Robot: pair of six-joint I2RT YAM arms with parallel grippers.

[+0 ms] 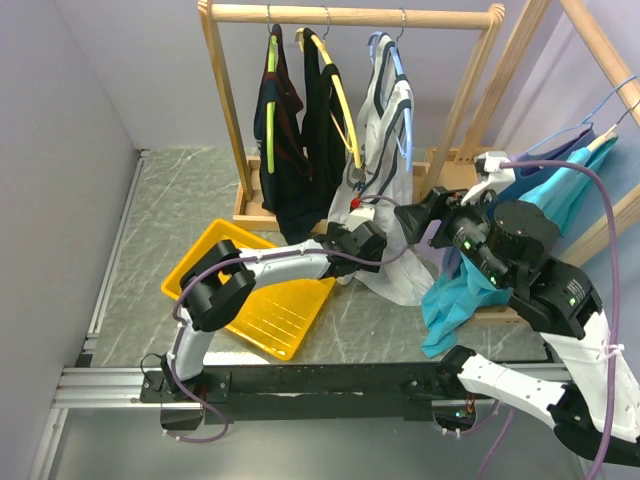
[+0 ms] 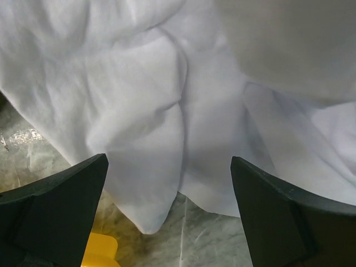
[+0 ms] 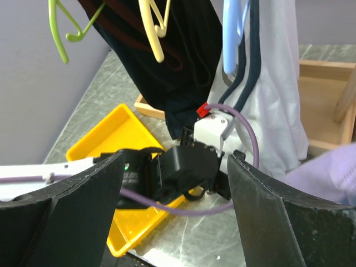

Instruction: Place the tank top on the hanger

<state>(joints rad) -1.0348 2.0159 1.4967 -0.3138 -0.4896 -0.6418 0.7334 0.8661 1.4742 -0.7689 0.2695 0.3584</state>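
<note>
The white tank top [image 1: 378, 130] with navy trim hangs on the light-blue hanger [image 1: 398, 65], which is hooked on the wooden rod. Its lower part drapes down to the table. My left gripper [image 1: 372, 243] is open and empty at the hem. In the left wrist view the white cloth [image 2: 167, 94] fills the space above the open gripper [image 2: 169, 161]. My right gripper [image 1: 418, 215] is open and empty just right of the tank top. The right wrist view shows its gripper [image 3: 175, 158] with the left wrist between the fingers, and the hanger [image 3: 232, 33] and the tank top [image 3: 278, 100] beyond.
A yellow tray [image 1: 270, 310] lies on the table under the left arm. Dark garments hang on a lime-green hanger [image 1: 272, 90] and a yellow hanger [image 1: 340, 95] on the wooden rack [image 1: 350, 15]. Blue and teal shirts [image 1: 560, 180] hang on a second rack at right.
</note>
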